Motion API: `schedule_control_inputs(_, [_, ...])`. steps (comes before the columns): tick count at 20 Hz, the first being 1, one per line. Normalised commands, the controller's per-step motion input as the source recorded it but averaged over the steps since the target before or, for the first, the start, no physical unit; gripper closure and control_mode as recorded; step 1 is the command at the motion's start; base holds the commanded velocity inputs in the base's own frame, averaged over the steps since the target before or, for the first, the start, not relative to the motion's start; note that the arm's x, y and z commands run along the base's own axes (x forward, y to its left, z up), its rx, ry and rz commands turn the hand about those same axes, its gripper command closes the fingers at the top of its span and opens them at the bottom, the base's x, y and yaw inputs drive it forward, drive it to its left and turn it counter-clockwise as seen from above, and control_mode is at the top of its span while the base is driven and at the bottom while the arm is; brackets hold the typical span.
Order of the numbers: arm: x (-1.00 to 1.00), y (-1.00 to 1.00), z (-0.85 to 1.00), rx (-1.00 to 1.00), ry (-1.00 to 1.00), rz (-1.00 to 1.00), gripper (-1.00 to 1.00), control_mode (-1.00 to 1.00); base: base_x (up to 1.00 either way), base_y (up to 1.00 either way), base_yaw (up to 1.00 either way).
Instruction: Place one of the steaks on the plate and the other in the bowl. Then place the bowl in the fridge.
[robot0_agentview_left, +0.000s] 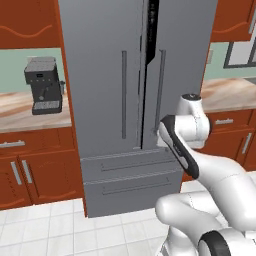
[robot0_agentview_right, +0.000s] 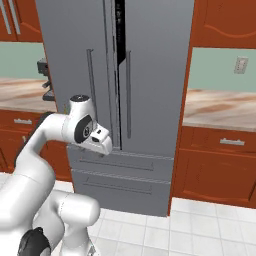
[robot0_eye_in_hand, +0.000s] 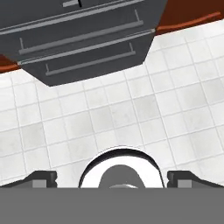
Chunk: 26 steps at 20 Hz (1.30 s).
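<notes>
The tall grey fridge (robot0_agentview_left: 115, 100) (robot0_agentview_right: 150, 100) stands straight ahead of me. Both upper doors are shut, with a thin black control panel near the top. My arm is folded in front of the fridge, and the hand (robot0_agentview_right: 97, 137) hangs at the height of the upper drawer. In the hand view my gripper (robot0_eye_in_hand: 112, 178) points down at the floor. It is open, its fingertips (robot0_eye_in_hand: 41, 178) far apart with nothing between them. The two lower drawers (robot0_eye_in_hand: 87, 39) show at the top of that view. The steaks, the plate and the bowl are out of view.
A dark coffee machine (robot0_agentview_left: 44, 85) sits on the counter left of the fridge. Another counter (robot0_agentview_right: 220, 112) runs to the right, with red-brown cabinets (robot0_agentview_left: 30, 170) (robot0_agentview_right: 220, 165) below both. White floor tiles (robot0_eye_in_hand: 131, 109) lie in front of the fridge.
</notes>
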Motion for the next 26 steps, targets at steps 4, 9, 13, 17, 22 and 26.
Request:
schedule_control_inputs(4, [0.95, -0.67, 0.07, 0.00, -0.42, 0.21, -1.00, -1.00, 0.00, 0.00, 0.00])
schedule_control_inputs(9, [0.89, -0.29, 0.05, -0.07, -0.47, 0.19, -1.00, -1.00, 0.00, 0.00, 0.00])
schedule_control_inputs(13, [0.77, 0.19, 0.46, -0.14, -0.07, 0.03, -1.00, -1.00, 0.00, 0.00, 0.00])
schedule_control_inputs(17, [0.74, 0.17, 0.60, -0.07, 0.19, -0.09, -1.00, -1.00, 0.00, 0.00, 0.00])
schedule_control_inputs(22, [0.26, -0.03, 0.06, 0.02, 0.03, -0.01, -1.00, -1.00, 0.00, 0.00, 0.00])
schedule_control_inputs(26, [0.65, -0.14, -0.04, 0.00, -0.01, 0.00, -1.00, -1.00, 0.00, 0.00, 0.00])
